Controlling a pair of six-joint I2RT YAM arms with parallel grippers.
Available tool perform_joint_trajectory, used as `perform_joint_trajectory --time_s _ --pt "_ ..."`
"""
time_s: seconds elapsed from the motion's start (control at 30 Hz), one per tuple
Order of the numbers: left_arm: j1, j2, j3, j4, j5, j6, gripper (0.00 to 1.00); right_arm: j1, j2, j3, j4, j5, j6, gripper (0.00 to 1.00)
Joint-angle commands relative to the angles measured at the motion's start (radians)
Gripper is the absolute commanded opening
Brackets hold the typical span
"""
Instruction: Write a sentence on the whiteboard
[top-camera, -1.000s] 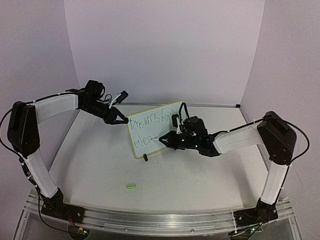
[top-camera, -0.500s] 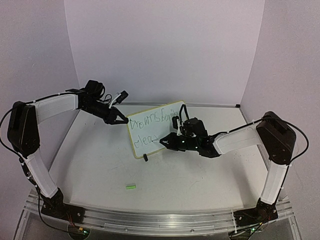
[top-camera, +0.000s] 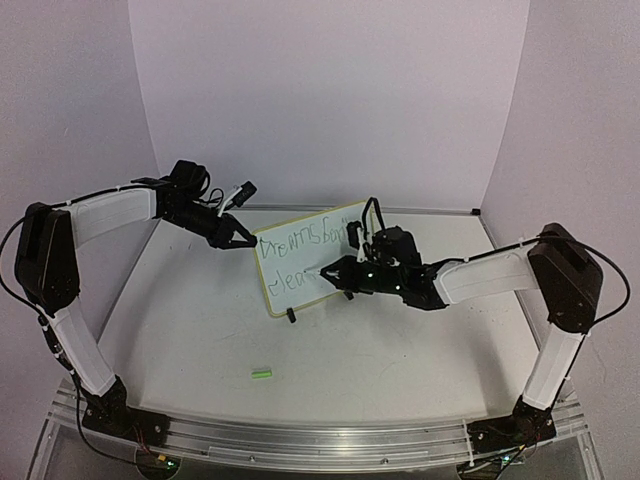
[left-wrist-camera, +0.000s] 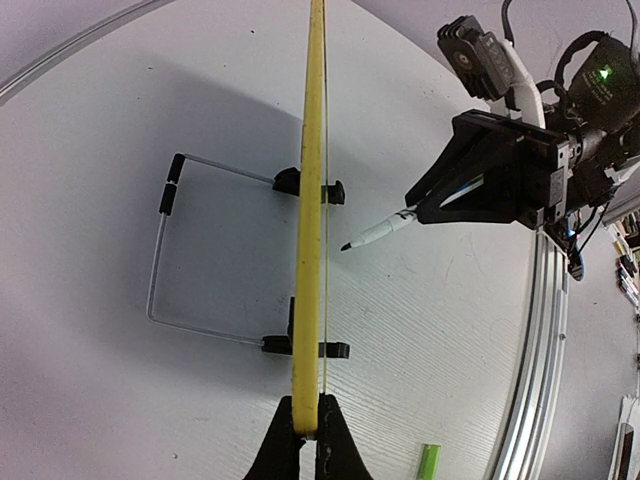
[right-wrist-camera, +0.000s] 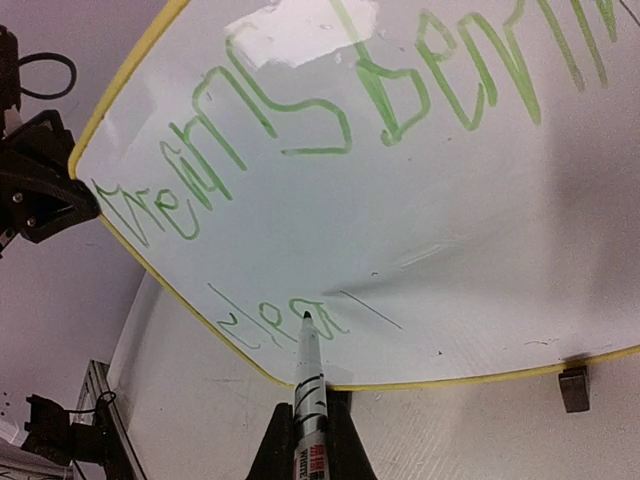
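The whiteboard (top-camera: 312, 268), yellow-framed, stands tilted at mid-table. The sentence (top-camera: 298, 244) runs across it in two lines of green marker. My left gripper (top-camera: 246, 238) is shut on the board's upper left edge. In the left wrist view the board (left-wrist-camera: 312, 190) is edge-on and the left gripper (left-wrist-camera: 308, 432) pinches its frame. My right gripper (top-camera: 336, 272) is shut on a white marker (right-wrist-camera: 309, 378). The marker's tip sits at the end of the second line (right-wrist-camera: 290, 318). In the left wrist view the marker (left-wrist-camera: 378, 230) shows a small gap to the board.
A green marker cap (top-camera: 261, 374) lies on the table near the front. Behind the board a wire stand (left-wrist-camera: 158, 255) rests on the table, with black feet (right-wrist-camera: 573, 387) under the lower frame. An aluminium rail (top-camera: 300, 440) runs along the near edge.
My right gripper has risen a little and shifted right with the marker, and its elbow swung outward. The left arm and the board have not moved.
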Motion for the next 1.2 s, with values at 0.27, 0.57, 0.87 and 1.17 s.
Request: perform_joint_trajectory --time_s 0.27,0.57,0.87,1.17 --pt "-0.015 -0.012 -0.005 -0.045 -0.051 0.034 0.0 -0.004 0.036 0.108 0.032 -0.016 -0.006 0.0" --pt "-0.014 -0.006 -0.004 -0.044 -0.049 0.034 0.0 -0.004 0.032 0.084 0.031 -0.008 -0.002 0.0" --pt "-0.014 -0.001 -0.004 -0.045 -0.05 0.034 0.0 -0.004 0.03 0.059 0.031 0.002 0.008 0.0" --pt "-0.015 0.001 -0.003 -0.043 -0.049 0.034 0.0 -0.004 0.018 0.03 0.031 0.02 0.015 0.0"
